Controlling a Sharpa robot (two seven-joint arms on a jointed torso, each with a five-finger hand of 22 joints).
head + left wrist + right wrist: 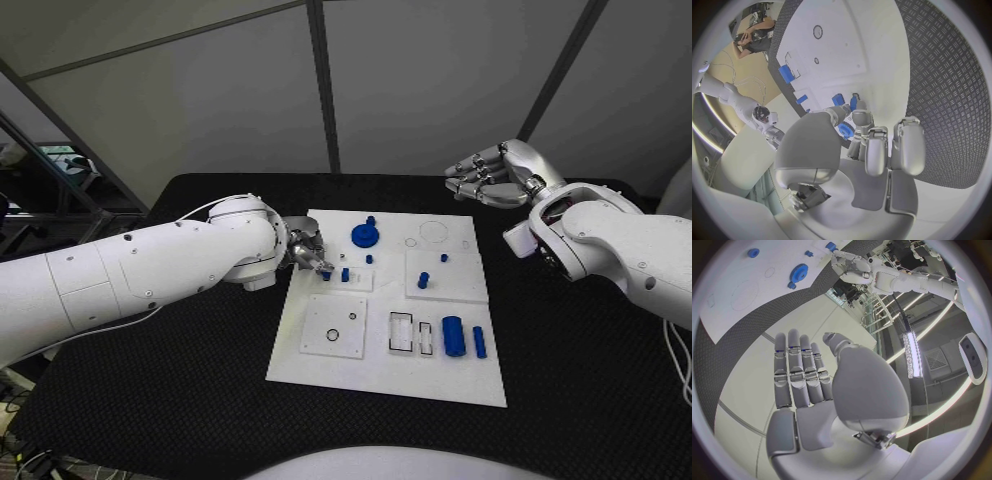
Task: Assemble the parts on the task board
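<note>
While the white task board [387, 375] lay at the centre of the black table [577, 380], the left robot hand [307, 250] rested at its left edge, fingertips on a small blue part [345, 274]; whether it was grasped could not be told. The right robot hand [490, 175] hung at upper right, released, fingers extended, holding nothing. A blue gear [366, 235] sat at upper centre. No legible writing was observed.

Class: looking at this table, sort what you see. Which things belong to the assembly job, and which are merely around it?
Belonging to the job:
task board
blue gear
blue cylinder
small blue pegs
left hand, at the board's left edge
right hand, raised clear of the board

Merely around:
black table
grey wall panels
</note>
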